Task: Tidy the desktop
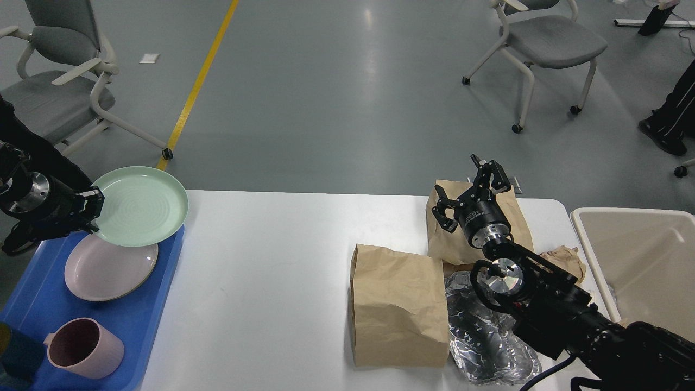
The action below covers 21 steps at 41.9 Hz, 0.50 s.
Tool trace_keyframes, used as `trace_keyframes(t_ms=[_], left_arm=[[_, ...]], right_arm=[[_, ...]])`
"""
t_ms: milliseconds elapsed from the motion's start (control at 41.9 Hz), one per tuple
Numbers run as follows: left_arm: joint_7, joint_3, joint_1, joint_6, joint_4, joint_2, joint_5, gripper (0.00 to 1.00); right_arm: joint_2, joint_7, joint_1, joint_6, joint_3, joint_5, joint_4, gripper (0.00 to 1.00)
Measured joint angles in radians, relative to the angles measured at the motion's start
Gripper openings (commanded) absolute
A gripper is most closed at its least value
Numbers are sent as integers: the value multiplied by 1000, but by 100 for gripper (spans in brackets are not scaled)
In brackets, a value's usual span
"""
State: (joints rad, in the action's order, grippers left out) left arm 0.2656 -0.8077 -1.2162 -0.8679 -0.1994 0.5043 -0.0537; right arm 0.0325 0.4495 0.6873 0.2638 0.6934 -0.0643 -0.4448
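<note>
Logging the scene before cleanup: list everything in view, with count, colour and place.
desktop: 1, white, centre
tray: 1, blue, left edge of desktop
green plate: 1, held tilted above tray
pink plate: 1, on tray
mugs: 2, one pink and one dark green, on tray, near end
paper bags: 2, brown, right of centre
foil: 1, silver, crumpled, by near bag
bin: 1, beige, right
chairs: 2, grey, on floor behind
left end effector: shut on green plate
right end effector: open, above far bag

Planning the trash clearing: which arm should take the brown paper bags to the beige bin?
Right. Its open tool hovers over the far brown paper bag, beside the beige rectangular bin. The left tool is holding the pale green round plate.
</note>
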Motion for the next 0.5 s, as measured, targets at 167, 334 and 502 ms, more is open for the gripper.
trace_keyframes(t_ms=[167, 334, 502], left_arm=[[-4, -1, 28, -7, 4, 17, 0, 3], [-4, -1, 54, -10, 5, 49, -1, 4], [-4, -1, 69, -10, 11, 102, -1, 6]], right_arm=[[0, 0, 0, 0, 0, 0, 0, 100], [0, 0, 0, 0, 0, 0, 0, 100], [0, 0, -1, 0, 0, 0, 0, 100]])
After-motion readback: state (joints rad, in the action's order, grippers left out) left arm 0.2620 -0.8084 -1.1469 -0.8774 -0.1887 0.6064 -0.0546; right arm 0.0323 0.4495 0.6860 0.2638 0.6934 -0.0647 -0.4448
